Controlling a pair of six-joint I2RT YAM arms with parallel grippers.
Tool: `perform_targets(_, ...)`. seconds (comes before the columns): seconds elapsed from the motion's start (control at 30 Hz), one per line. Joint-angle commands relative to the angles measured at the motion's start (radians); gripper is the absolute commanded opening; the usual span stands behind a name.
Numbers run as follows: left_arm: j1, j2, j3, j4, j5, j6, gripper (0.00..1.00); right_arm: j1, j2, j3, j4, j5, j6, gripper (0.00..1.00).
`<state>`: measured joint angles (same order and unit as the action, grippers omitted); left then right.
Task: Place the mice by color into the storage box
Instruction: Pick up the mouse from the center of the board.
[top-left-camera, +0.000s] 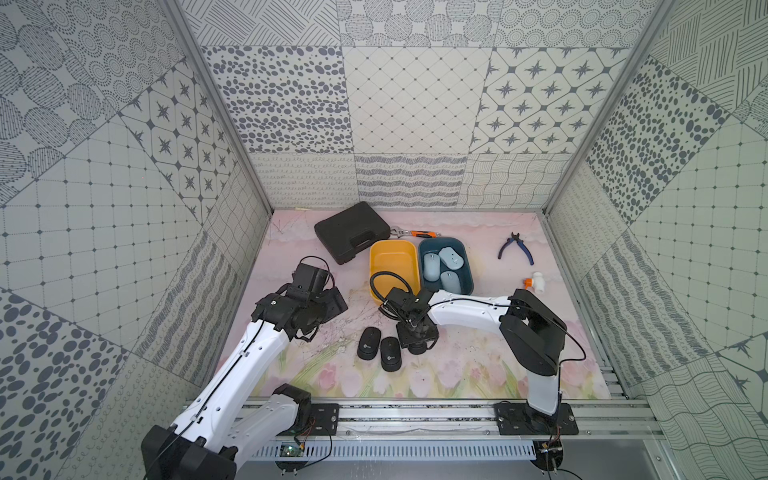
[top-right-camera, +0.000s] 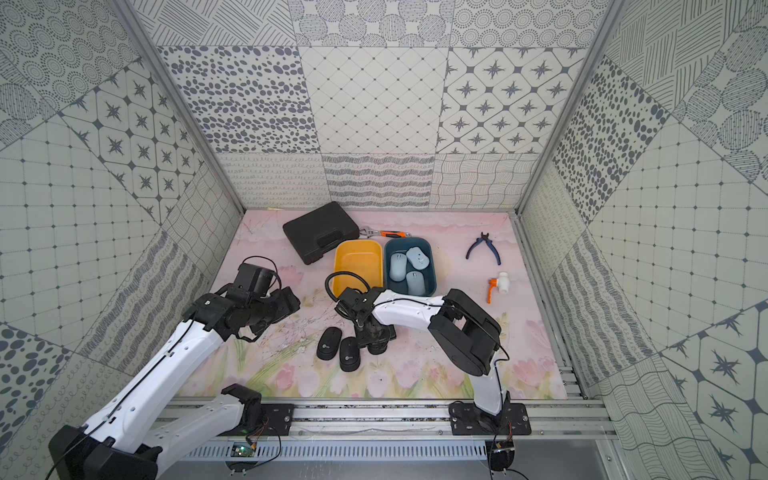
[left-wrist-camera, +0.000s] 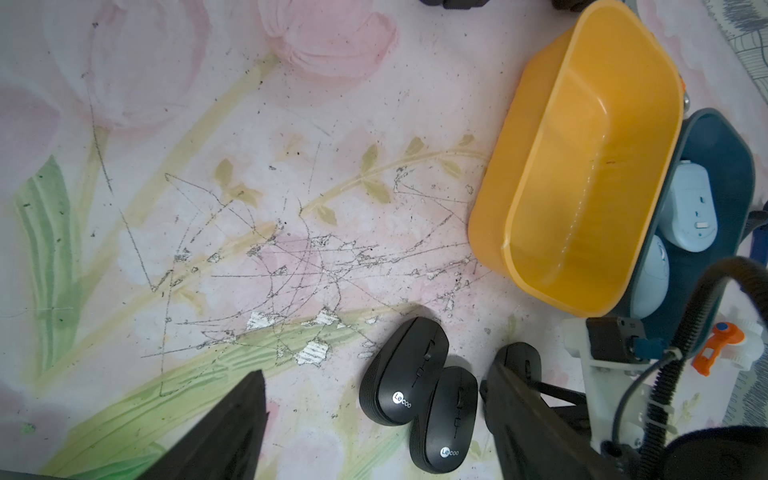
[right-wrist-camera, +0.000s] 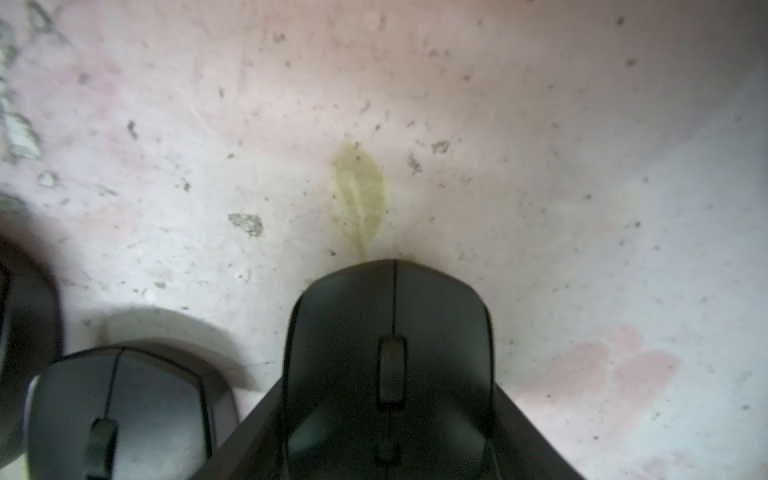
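Near front edge of surface (top-left-camera: 478, 365), right end effector (top-left-camera: 417, 345) pinched black mouse (right-wrist-camera: 388, 353), likely bound for empty yellow bin (top-left-camera: 392, 266); blue mice (top-left-camera: 451, 257) filled teal bin (top-left-camera: 440, 240); left end effector (top-left-camera: 332, 305) spread, idle.

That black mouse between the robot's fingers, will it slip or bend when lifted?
Probably stiff: the black mouse looks like a hard moulded shell. Its curved, tapering sides may slip between the fingers. Low and broad, it seems unlikely to roll.
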<state>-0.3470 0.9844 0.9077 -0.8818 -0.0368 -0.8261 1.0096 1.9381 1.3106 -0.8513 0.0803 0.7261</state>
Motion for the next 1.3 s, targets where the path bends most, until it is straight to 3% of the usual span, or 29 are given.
perform_targets(0.0,-0.002,0.006,0.006,-0.030,-0.024,0.022,0.87,-0.002,0.022,0.009,0.020,0.008,0.003,0.63)
perform_targets(0.1,-0.003,0.006,0.008,-0.029,-0.023,0.022,0.87,-0.001,0.015,0.000,0.018,0.010,0.002,0.57)
perform_targets(0.37,-0.002,0.011,0.007,-0.027,-0.028,0.020,0.87,0.000,-0.031,-0.009,-0.004,0.018,-0.004,0.53)
perform_targets(0.9,-0.001,0.004,-0.003,-0.026,-0.029,0.011,0.87,0.000,-0.085,0.042,-0.070,0.047,-0.022,0.56)
perform_targets(1.27,-0.001,0.002,0.004,-0.029,-0.025,0.012,0.87,-0.043,-0.086,0.367,-0.230,0.134,-0.155,0.59)
